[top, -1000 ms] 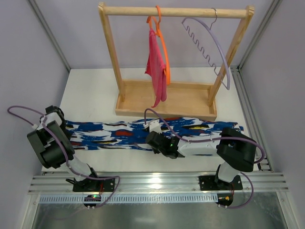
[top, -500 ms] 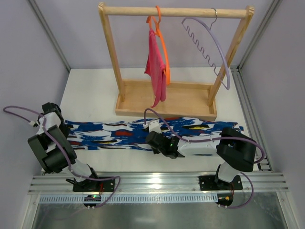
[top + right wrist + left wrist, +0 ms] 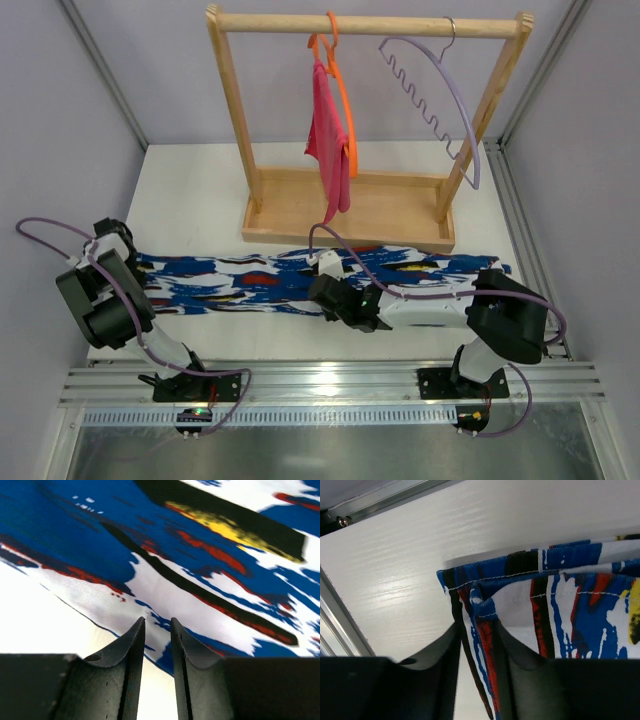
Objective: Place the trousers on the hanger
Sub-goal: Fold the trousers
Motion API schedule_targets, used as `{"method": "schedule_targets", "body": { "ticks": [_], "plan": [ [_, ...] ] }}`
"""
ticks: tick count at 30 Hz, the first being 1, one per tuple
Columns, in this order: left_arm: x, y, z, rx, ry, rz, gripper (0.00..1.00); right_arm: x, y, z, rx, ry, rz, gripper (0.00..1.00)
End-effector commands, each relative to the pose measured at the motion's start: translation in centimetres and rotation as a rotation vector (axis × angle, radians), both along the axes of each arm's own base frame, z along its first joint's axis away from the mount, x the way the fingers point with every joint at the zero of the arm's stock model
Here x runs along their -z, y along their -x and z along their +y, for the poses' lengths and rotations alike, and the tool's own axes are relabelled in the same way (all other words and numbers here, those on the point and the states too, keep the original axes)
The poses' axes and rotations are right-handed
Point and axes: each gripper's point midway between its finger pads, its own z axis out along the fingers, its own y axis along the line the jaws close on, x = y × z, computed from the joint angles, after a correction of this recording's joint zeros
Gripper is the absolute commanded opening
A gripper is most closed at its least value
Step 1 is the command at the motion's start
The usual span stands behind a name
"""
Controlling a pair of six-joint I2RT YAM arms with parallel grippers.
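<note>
The trousers (image 3: 250,280) lie stretched flat across the table (image 3: 190,190) from 9 to 3 o'clock, well apart from the lilac hanger (image 3: 447,72) hanging on the rack (image 3: 370,22) at 1 o'clock. Expect them to be light, limp and likely to sag, so hold them at the hems and edges. Your left gripper (image 3: 476,630) is closing on a fold at the 9 o'clock end. Your right gripper (image 3: 158,622) has its jaws nearly together astride the near edge; I cannot tell if it bites. You have one pair of trousers and two hangers, the orange hanger (image 3: 345,100) carrying one pink cloth (image 3: 327,140).
</note>
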Motion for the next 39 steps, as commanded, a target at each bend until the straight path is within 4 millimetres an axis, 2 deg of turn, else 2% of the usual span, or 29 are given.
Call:
{"method": "schedule_targets", "body": {
  "ticks": [1,2,3,4,7,8,10,14,16,22,24,25,27,28,30,32,34,35,39],
  "plan": [
    [-0.6,-0.8,1.6,-0.002,-0.057,0.005,0.27,-1.8,-0.8,-1.9,0.150,-0.033,-0.047,0.30],
    [-0.5,-0.7,1.7,-0.006,-0.057,0.020,0.10,-1.9,-1.3,-3.0,0.211,-0.017,-0.076,0.30],
    [-0.9,-0.6,2.1,-0.013,-0.073,0.031,0.02,-1.4,-1.2,-4.4,0.257,0.018,-0.066,0.31],
    [-1.2,-0.6,2.3,-0.015,-0.081,0.038,0.01,-1.2,-1.1,-5.2,0.294,0.026,-0.062,0.31],
    [-2.4,-1.3,3.1,0.000,-0.115,0.012,0.01,-0.1,-1.1,-8.0,0.507,-0.012,-0.028,0.31],
    [-2.3,-1.4,3.0,0.007,-0.110,0.014,0.00,0.2,-0.9,-9.9,0.565,0.031,-0.038,0.31],
    [-2.0,-1.3,2.8,0.007,-0.102,0.017,0.01,0.0,-0.9,-11.3,0.651,0.038,-0.051,0.30],
    [-0.4,0.3,2.3,-0.008,-0.095,0.082,0.01,-2.2,-1.5,-14.4,0.887,-0.012,-0.049,0.31],
    [0.2,0.6,2.2,-0.009,-0.092,0.088,0.00,-2.6,-1.9,-15.7,0.979,-0.043,-0.017,0.31],
    [-0.3,0.6,2.6,-0.007,-0.095,0.116,0.01,-4.5,-3.6,-21.9,1.259,-0.157,0.023,0.31],
    [-0.4,0.5,2.7,-0.006,-0.097,0.119,0.01,-3.8,-3.7,-23.1,1.322,-0.204,0.041,0.31],
    [-0.3,0.6,2.6,-0.006,-0.094,0.124,0.01,-3.4,-3.9,-24.4,1.387,-0.232,0.070,0.31],
    [-0.1,0.9,2.6,-0.017,-0.094,0.146,0.00,-1.8,-3.8,-26.2,1.472,-0.241,0.098,0.31],
    [-0.1,1.1,2.6,-0.017,-0.093,0.158,0.00,-1.1,-3.8,-28.2,1.547,-0.225,0.116,0.31],
    [0.1,1.8,2.8,-0.022,-0.098,0.209,0.01,0.6,-3.6,-29.7,1.622,-0.246,0.189,0.30],
    [0.1,2.3,3.0,-0.022,-0.107,0.246,0.00,2.9,-2.9,-31.7,1.722,-0.314,0.322,0.30],
    [-0.4,2.5,3.5,-0.025,-0.125,0.272,0.01,4.5,-1.9,-33.2,1.785,-0.347,0.374,0.29],
    [-0.3,2.7,3.6,-0.030,-0.129,0.285,0.00,5.1,-1.8,-34.5,1.832,-0.368,0.386,0.29],
    [-0.6,3.2,4.0,-0.046,-0.145,0.350,0.01,6.7,-0.3,-36.9,1.911,-0.340,0.432,0.28]
  ]
}}
